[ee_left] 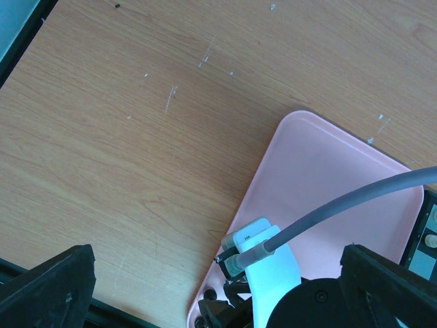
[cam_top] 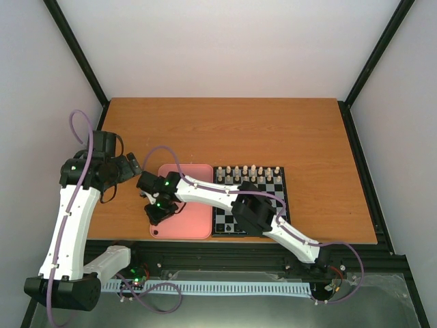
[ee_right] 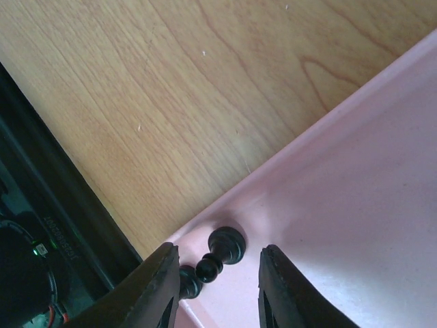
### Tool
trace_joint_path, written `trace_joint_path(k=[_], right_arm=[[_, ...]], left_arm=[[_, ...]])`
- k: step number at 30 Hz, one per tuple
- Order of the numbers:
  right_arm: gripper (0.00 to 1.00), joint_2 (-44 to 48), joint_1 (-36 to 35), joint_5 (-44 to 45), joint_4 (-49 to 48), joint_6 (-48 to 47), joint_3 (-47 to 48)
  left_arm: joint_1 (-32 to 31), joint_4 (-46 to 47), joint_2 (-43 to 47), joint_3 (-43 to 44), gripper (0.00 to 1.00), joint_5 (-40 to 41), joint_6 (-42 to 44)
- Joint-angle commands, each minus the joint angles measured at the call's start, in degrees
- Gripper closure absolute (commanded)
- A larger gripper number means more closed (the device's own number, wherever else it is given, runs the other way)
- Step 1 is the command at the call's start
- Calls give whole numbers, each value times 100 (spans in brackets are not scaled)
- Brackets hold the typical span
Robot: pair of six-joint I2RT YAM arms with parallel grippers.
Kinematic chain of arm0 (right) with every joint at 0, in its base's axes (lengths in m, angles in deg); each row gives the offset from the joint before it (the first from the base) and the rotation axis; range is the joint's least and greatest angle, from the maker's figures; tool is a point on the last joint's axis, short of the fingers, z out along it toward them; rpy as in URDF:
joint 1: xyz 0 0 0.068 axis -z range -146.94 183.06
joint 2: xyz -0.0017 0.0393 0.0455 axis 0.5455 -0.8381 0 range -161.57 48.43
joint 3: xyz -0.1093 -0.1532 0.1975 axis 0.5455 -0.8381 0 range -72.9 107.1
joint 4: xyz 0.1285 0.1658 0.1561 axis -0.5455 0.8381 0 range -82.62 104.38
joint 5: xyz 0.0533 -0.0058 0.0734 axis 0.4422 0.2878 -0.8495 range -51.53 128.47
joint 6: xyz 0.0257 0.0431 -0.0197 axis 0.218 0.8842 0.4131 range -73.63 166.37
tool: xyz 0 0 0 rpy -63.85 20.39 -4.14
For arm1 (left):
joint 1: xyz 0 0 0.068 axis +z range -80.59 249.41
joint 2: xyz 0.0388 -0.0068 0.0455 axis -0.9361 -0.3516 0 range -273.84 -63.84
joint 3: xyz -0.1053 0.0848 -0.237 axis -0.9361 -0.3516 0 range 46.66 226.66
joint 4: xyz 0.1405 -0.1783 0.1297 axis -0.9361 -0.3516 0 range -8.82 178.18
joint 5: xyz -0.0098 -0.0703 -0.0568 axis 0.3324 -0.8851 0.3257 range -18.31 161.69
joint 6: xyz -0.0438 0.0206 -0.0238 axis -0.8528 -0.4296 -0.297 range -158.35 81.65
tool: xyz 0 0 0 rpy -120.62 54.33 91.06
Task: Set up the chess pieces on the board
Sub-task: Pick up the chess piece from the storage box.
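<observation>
The board (cam_top: 271,186) lies right of the pink tray (cam_top: 191,205). Cream pieces stand on its far row, and a few black chess pieces (cam_top: 229,227) show at its near left edge. My right gripper (cam_top: 158,213) hangs open over the tray's near left corner. In the right wrist view its open jaws (ee_right: 220,273) straddle a black pawn (ee_right: 223,250) lying in that corner. A second black piece (ee_right: 189,282) sits beside it, half hidden by the left finger. My left gripper (cam_top: 130,166) is open and empty, above the table left of the tray.
The left wrist view shows the tray (ee_left: 328,171), the right arm's wrist (ee_left: 266,263) over its corner, and a sliver of the board (ee_left: 427,239). The table's black front rail (ee_right: 61,225) runs close to the tray corner. Bare wood (cam_top: 225,130) lies behind.
</observation>
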Motion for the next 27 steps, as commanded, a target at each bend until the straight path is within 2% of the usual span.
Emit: trace_joint_path(k=[1,11,22,27], right_arm=[[68,-55,-5,-10,134,-63,144],[79,-135,-7,-174,120,-83,142],[85,-189,-7,-251,189,-124,141],[92,-138,-6,-123,249,-147,120]], left_arm=[[27,-75,85,15,0,-10,2],[22,-40,42,-25,0,-40,-16],[27,-16,63,-72,0,-38,-46],[25,-3,85,-104,0,-46,-70]])
